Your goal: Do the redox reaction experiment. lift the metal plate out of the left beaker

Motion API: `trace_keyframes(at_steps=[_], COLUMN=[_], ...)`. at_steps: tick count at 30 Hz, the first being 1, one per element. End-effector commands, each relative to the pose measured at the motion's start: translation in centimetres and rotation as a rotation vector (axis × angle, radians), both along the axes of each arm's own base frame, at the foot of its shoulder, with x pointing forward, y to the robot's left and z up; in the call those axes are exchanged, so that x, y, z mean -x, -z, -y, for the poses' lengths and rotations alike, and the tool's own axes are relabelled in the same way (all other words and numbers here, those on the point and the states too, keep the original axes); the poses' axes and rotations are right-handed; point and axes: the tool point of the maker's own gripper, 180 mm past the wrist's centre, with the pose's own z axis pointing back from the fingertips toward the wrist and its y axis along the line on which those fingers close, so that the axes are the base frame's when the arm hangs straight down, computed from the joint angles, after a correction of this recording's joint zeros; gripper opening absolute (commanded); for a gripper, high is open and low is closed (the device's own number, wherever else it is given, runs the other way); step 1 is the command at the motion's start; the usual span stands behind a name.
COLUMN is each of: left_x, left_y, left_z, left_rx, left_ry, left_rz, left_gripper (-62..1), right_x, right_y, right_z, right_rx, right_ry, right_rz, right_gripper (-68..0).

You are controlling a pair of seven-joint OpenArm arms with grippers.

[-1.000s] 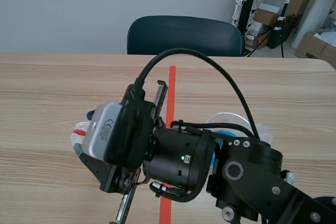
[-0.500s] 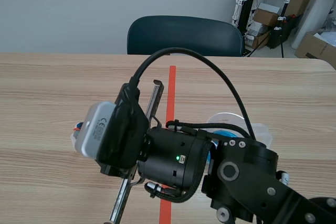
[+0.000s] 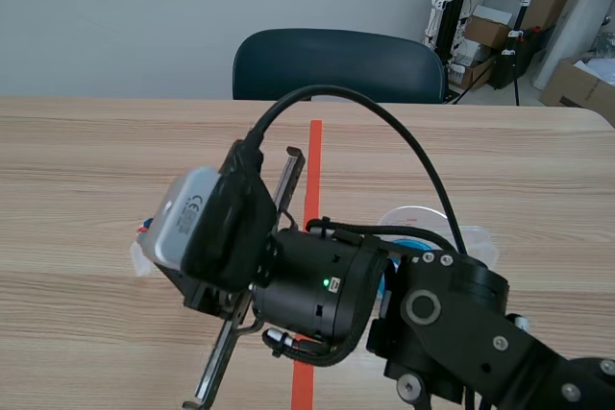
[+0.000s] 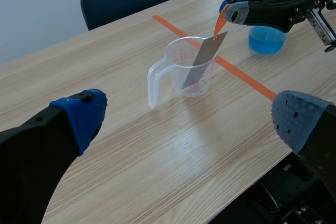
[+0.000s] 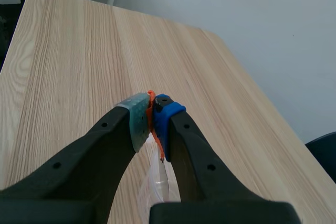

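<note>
Orange tag on the metal plate is pinched between the right gripper pads. The plate's lower end sits inside the clear beaker, below that gripper. Blue-liquid beaker sits close by. Left gripper is spread wide and empty, with the clear beaker ahead of it. In the scene view the right arm blocks most of the clear beaker; the left wrist view shows it whole.

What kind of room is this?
Probably a robot lab or workroom: a clear beaker with a metal plate stands on the wooden table, the right gripper pinches its orange tab, and cardboard boxes pile up by the wall.
</note>
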Motion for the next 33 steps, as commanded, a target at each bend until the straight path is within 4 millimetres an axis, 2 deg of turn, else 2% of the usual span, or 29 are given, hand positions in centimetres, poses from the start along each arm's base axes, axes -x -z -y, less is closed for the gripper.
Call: trace_keyframes(at_steps=[1,11,22,33], left_x=[-0.2,-0.2,-0.2,-0.2], left_y=[-0.7,-0.7,-0.7,-0.7], left_z=[0.2,0.2,0.1,0.2], left_rx=[0.019,0.019,0.019,0.019], left_ry=[0.000,0.000,0.000,0.000], left_rz=[0.025,0.025,0.025,0.024], left_gripper=[1.4,1.4,1.4,1.4], right_x=[-1.1,-4.1,-5.8,-8.1], right_y=[-1.3,-3.0,-3.7,-4.8], right_z=[0.3,1.4,0.9,1.7], right_rx=[-0.024,-0.114,-0.161,-0.176], right_ry=[0.027,0.107,0.145,0.202], right_rz=[0.026,-0.075,-0.215,-0.224], right_gripper=[-67.8,-67.8,-67.8,-67.8])
